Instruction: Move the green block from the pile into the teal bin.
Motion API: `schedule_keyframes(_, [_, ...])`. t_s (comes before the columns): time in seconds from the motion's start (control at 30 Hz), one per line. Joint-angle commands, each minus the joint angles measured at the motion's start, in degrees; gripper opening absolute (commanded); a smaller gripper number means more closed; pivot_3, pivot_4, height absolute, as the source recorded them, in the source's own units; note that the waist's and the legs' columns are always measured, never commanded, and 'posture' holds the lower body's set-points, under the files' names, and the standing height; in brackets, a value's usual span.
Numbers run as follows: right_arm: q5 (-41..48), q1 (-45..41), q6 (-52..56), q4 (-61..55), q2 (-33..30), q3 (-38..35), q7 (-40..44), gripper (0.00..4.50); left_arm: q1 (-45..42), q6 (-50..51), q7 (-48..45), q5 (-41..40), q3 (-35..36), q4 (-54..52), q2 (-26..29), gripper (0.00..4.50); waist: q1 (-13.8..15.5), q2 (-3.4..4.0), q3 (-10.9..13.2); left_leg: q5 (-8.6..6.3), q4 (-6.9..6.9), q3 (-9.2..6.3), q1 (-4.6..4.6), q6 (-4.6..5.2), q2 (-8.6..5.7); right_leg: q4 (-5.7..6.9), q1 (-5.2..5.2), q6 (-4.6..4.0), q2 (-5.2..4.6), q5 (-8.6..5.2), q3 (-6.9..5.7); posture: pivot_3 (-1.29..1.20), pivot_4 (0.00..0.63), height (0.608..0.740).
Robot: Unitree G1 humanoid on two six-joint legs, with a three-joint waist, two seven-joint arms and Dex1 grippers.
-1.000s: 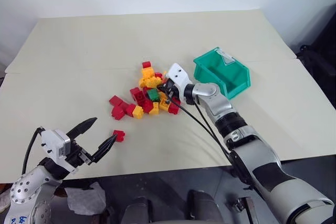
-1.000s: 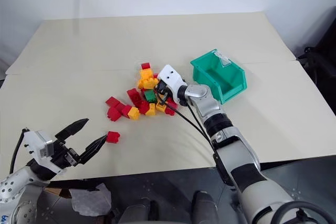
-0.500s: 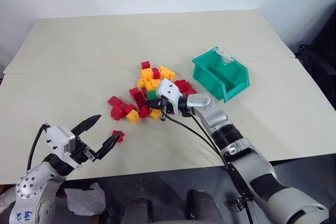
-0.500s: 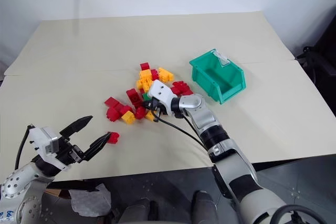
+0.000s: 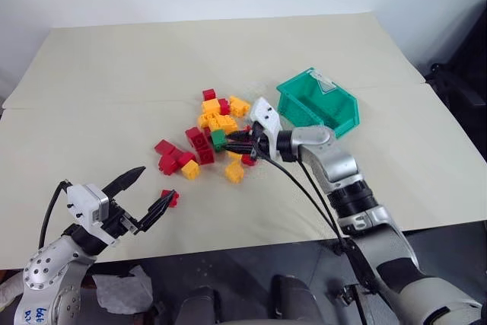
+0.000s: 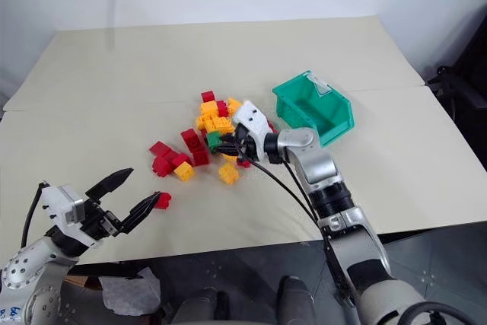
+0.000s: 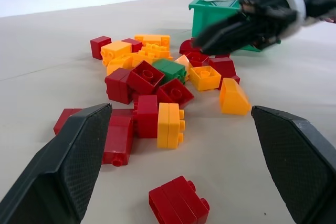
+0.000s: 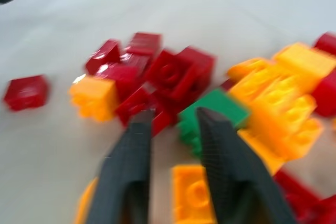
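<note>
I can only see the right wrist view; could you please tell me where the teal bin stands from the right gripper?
Observer: The teal bin stands on the table on the robot's right of the pile, past the wrist end of the right gripper; it looks empty.
Operator: Thank you. Is the left gripper near the pile?
Observer: No. The left gripper hangs open near the table's front edge, apart from the pile, with a lone red brick by one fingertip.
Operator: Does anything lie on the green block?
Observer: No. The left wrist view shows the green block with its top bare.
</note>
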Motion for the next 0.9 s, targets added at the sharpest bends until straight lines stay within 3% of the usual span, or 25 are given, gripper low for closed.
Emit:
schedule_keyframes(0.03, [-1.7,-2.2,-2.2,5.2,1.4,0.3,-2.3,2.77,-0.4,-1.1,0.1,0.1,-0.1,-0.2,-0.2,4.5,0.0,0.0,0.0,0.0,0.0,0.0,-0.01,0.0,0.0,-0.01,0.0,0.0,0.0,0.0,0.0,0.0,0.15,0.74])
schedule_keyframes(0.1, [-3.0,-3.0,-3.1,7.6,2.0,1.5,-2.5,3.45,-0.6,-1.1,0.1,0.2,-0.2,0.0,-0.2,4.5,0.0,0.0,0.0,0.0,0.0,0.0,-0.01,0.0,0.0,-0.01,0.0,0.0,0.0,0.0,-0.01,0.0,0.15,0.74])
schedule_keyframes(0.63, [-7.6,-9.6,-8.2,21.9,7.6,3.0,-4.4,3.45,-0.7,-1.4,0.1,0.2,-0.4,0.1,-0.7,4.5,-0.2,0.01,0.0,0.0,0.0,0.01,-0.01,-0.01,0.01,0.0,-0.01,0.0,0.0,0.0,0.0,0.0,0.15,0.74])
schedule_keyframes(0.9, [-9.8,-14.0,-9.9,28.8,8.7,4.8,0.8,3.45,-1.5,-1.2,-0.1,0.2,-0.6,0.4,-0.3,4.5,-0.3,0.01,0.0,0.0,-0.01,-0.01,-0.01,-0.01,0.01,0.01,-0.01,0.0,0.0,0.0,-0.01,0.0,0.15,0.74])
